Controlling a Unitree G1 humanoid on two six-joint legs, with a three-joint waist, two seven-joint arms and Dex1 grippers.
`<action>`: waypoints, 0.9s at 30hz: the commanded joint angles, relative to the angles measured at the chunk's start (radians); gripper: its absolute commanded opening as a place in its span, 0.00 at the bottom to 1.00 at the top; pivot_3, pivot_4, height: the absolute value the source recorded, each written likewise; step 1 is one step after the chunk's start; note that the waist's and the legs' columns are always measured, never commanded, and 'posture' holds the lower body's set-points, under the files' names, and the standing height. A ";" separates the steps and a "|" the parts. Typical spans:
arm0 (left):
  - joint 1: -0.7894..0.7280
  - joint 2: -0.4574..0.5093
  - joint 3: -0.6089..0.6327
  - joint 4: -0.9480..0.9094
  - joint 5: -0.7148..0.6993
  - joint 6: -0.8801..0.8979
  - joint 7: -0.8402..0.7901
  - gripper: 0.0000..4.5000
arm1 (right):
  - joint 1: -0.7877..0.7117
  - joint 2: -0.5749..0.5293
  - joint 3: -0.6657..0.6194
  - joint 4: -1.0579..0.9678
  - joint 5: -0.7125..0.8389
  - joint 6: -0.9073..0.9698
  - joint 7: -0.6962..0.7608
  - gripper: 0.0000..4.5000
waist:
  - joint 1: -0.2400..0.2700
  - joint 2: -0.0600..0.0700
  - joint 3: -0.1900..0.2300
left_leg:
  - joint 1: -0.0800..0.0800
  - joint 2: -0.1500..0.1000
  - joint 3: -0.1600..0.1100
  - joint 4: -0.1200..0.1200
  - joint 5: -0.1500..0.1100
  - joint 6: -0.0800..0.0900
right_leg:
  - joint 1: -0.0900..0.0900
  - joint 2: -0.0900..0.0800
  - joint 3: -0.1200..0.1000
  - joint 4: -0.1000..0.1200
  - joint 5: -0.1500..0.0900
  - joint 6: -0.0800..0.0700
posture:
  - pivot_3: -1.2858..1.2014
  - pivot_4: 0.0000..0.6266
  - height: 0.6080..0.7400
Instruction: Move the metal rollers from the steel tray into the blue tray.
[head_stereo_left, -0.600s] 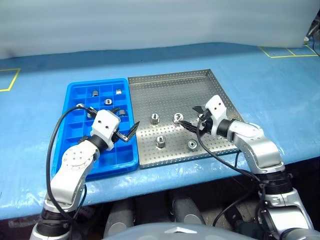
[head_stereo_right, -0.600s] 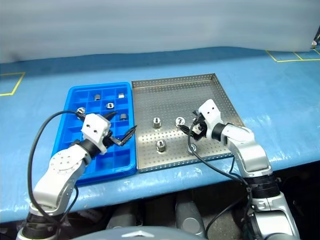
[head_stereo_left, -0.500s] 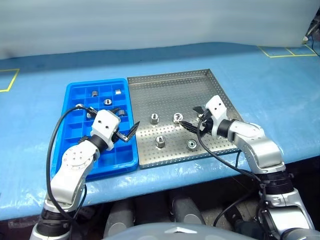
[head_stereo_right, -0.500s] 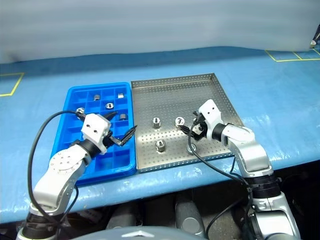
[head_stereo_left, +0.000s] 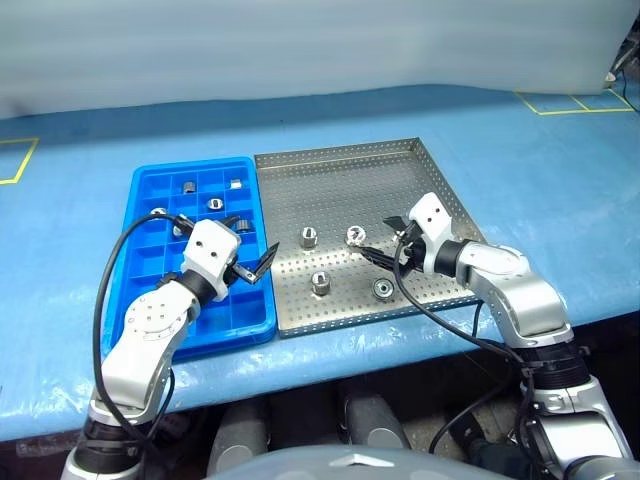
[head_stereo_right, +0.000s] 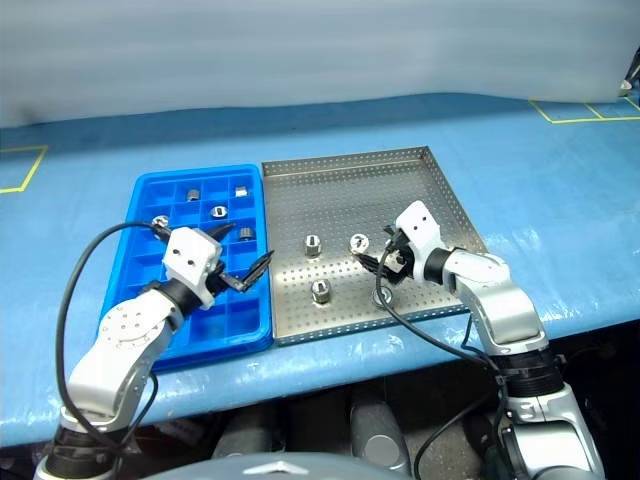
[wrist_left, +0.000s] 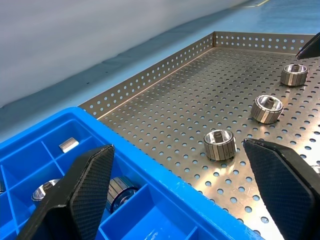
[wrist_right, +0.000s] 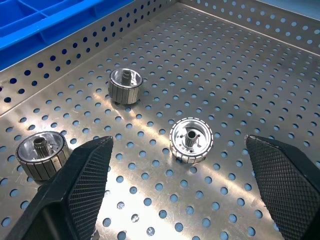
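My left gripper (head_stereo_left: 248, 250) hangs wide open and empty over the blue tray (head_stereo_left: 150, 325). My right gripper (head_stereo_left: 382, 240), equally wide and empty, hovers above the steel tray (head_stereo_left: 340, 170); one of the metal rollers (wrist_right: 191, 139) lies at twelve o'clock between its fingers.

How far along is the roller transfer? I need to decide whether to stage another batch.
Roughly half done. About five metal rollers already sit in the blue tray. Nothing is in hand: the left gripper is open over the blue tray, and the right gripper is open beside a roller. Five rollers are left on the steel tray.
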 joint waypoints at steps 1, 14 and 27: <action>-0.008 -0.004 -0.013 -0.027 0.006 -0.011 -0.002 1.00 | -0.024 0.003 -0.017 -0.037 0.007 -0.016 -0.008 0.99 | 0.000 0.000 0.000 | 0.000 0.000 0.000 0.000 0.000 0.000 | 0.000 0.000 0.000 0.000 0.000 0.000 | 0.46 0.24 1.00; 0.033 -0.008 0.027 -0.056 -0.003 -0.018 0.008 1.00 | -0.065 0.030 -0.001 0.019 -0.011 -0.051 -0.009 0.99 | 0.001 0.000 0.000 | 0.000 0.000 0.000 0.000 0.000 0.000 | 0.000 0.000 0.000 0.000 0.000 0.000 | 0.48 0.24 1.00; -0.017 -0.002 0.034 -0.049 -0.118 0.055 -0.074 1.00 | 0.017 0.054 0.043 -0.081 -0.003 -0.064 0.009 0.99 | 0.032 0.000 0.000 | 0.000 0.000 0.000 0.000 0.000 0.000 | 0.000 0.000 0.000 0.000 0.001 0.000 | 0.46 0.24 1.00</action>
